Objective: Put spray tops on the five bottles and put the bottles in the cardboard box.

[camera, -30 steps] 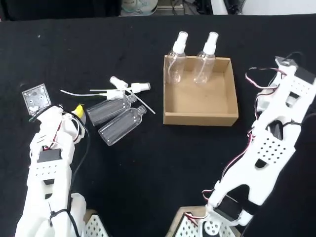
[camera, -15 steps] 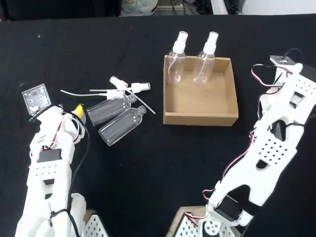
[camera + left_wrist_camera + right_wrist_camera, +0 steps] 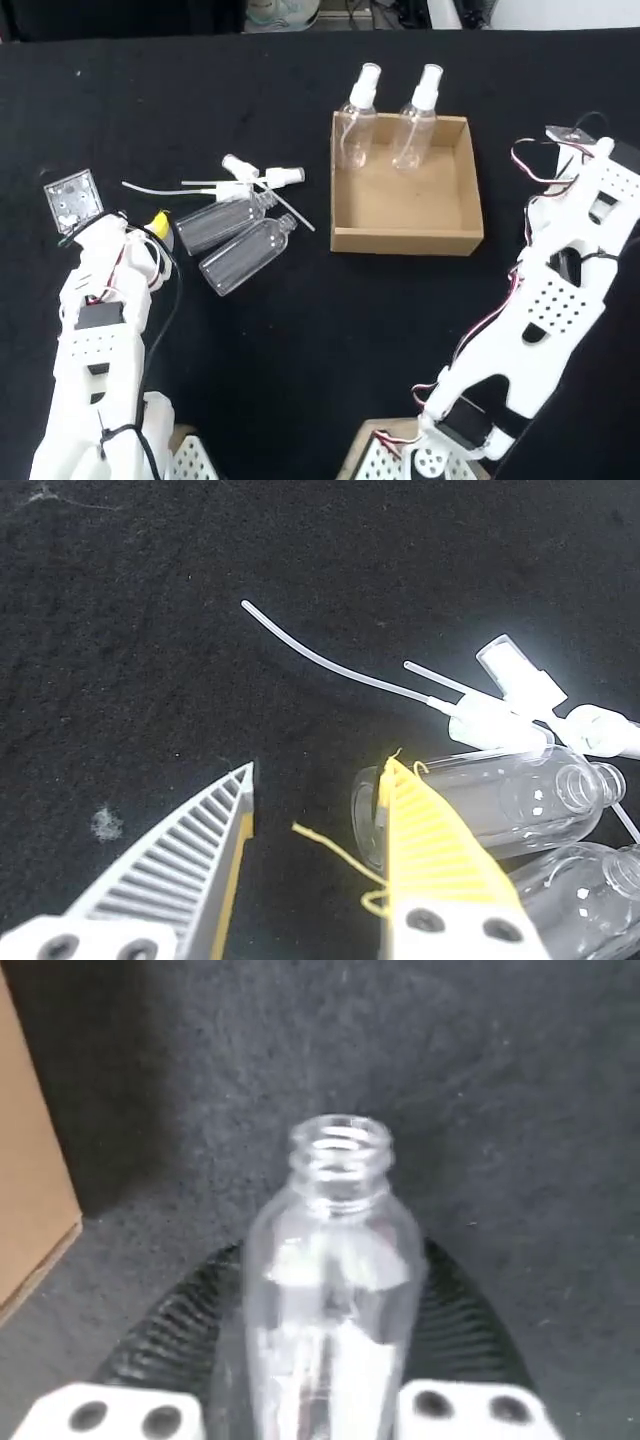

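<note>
Two capless clear bottles lie side by side on the black cloth, with three loose spray tops and their thin tubes just beyond them. My left gripper hovers open beside the nearer bottle, its yellow finger close to the bottle's base. Next to that bottle is a spray top. The cardboard box holds two upright bottles with spray tops at its far wall. The right arm stands right of the box. My right gripper is shut on an open-necked bottle.
A brown edge of the box is close beside the held bottle. The arm bases sit at the near table edge. Bare black cloth stretches between the two arms in front of the box.
The right arm has turned its gripper slightly. The left arm and the loose bottles have not moved.
</note>
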Motion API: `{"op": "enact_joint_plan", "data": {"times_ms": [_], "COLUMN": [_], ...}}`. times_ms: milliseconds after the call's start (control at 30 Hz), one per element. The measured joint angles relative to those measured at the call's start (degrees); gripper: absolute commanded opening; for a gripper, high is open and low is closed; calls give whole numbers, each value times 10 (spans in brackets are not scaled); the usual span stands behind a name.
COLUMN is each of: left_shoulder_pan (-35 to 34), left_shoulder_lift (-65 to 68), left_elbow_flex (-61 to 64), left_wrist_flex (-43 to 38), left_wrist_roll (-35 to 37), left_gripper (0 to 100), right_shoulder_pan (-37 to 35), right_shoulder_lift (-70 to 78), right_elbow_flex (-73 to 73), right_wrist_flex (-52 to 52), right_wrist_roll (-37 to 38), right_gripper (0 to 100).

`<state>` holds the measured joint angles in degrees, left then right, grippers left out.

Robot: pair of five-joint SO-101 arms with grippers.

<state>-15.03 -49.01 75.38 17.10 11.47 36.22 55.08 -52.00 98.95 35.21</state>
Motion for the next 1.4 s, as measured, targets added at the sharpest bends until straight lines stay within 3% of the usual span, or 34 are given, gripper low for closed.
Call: {"op": "enact_joint_plan", "data": {"times_ms": [267, 533, 700, 900, 1133, 1400], "left_shoulder_pan": [0, 0, 0, 0, 1, 4], "left_shoulder_lift": [0, 45, 150, 322, 494, 626], "left_elbow_flex": [-2, -172, -270, -418, -603, -824], "left_wrist_flex": [8, 223, 270, 314, 346, 470], "left_wrist_roll": [0, -11, -84, -105, -203, -213], "left_gripper": [198, 198, 198, 199, 199, 199], "right_shoulder_pan": [0, 0, 0, 0, 0, -1], "right_shoulder_lift": [-25, -86, -86, -86, -113, -221], "right_elbow_flex": [-55, -59, -59, -59, -59, -19], "right_wrist_flex": [1, 1, 1, 1, 1, 2], "right_wrist_roll": [-60, -124, -134, -139, -168, -180], "right_gripper": [10, 10, 10, 10, 10, 10]}}
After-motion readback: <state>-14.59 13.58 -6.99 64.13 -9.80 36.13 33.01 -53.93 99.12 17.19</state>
